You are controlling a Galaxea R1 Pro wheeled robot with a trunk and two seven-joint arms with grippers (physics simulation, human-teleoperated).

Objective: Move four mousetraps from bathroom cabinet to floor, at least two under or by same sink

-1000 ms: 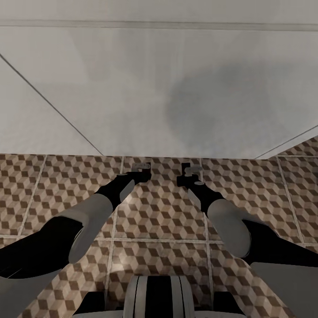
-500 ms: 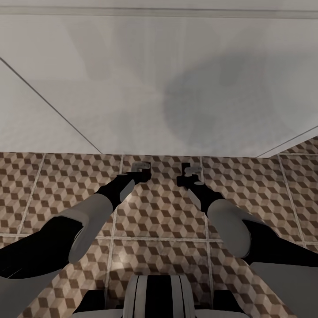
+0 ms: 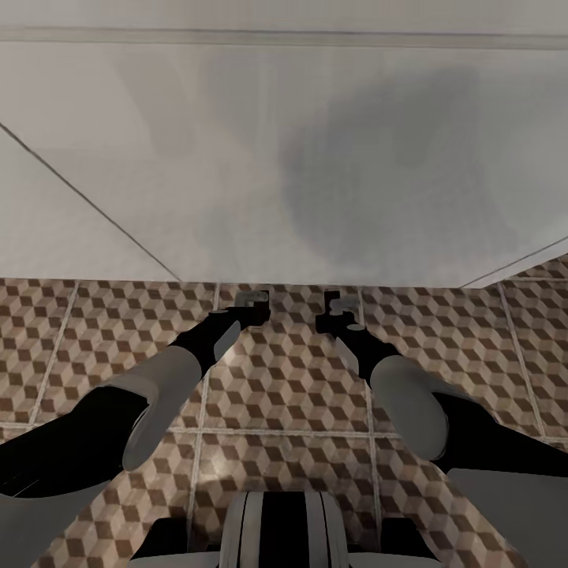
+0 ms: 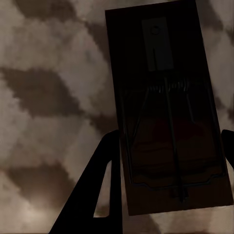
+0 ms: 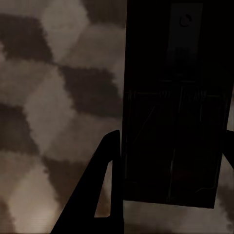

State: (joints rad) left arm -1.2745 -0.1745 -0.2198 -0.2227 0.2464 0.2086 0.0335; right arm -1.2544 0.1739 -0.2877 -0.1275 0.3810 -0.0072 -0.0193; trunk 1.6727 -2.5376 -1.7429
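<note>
Left fingers (image 4: 105,190) clamp mousetrap (image 4: 168,112) by its long edges. Right fingers (image 5: 107,180) clamp second trap (image 5: 175,107) likewise. Both grippers, left (image 3: 252,304) and right (image 3: 338,309), side by side, above cube-pattern floor (image 3: 292,379), near white wall (image 3: 237,158).

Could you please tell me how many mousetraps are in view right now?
2. One mousetrap sits between the left gripper's fingers, another mousetrap between the right gripper's fingers. Others may be out of frame.
</note>
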